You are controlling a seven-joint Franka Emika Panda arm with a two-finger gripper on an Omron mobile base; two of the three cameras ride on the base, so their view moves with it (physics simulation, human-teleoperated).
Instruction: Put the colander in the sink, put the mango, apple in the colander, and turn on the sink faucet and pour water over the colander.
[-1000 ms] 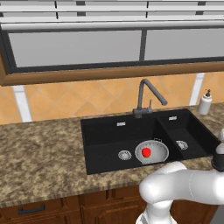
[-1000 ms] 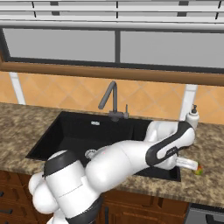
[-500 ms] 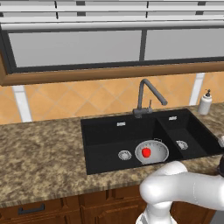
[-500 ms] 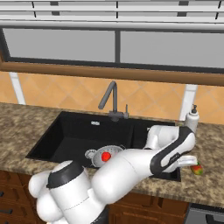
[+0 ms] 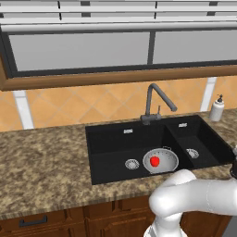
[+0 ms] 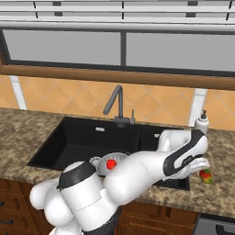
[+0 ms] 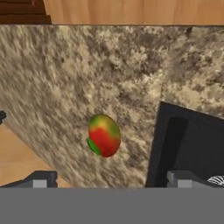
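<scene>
The mango (image 7: pixel 104 135) lies on the speckled granite counter just right of the sink (image 6: pixel 69 142), and shows at the counter's front in the right base view as well (image 6: pixel 206 176). My gripper (image 7: pixel 111 180) hovers over it, open, its fingertips (image 7: pixel 41 179) standing wide on either side with nothing between them. In the right base view the gripper (image 6: pixel 200 166) sits just left of the fruit. The colander (image 5: pixel 160 160) stands in the large basin by the drain with the red apple (image 5: pixel 154 160) inside it. The sink faucet (image 5: pixel 155 102) stands behind the basins; no water runs.
A white soap dispenser (image 5: pixel 216 109) stands at the back right of the counter. The smaller basin (image 5: pixel 196 146) lies between the colander and the mango. The counter's front edge and wooden cabinets (image 7: pixel 131 11) are close beyond the mango.
My arm has swung right, away from the sink and over the counter toward the mango. In the right base view the apple and colander have come out from behind the arm.
</scene>
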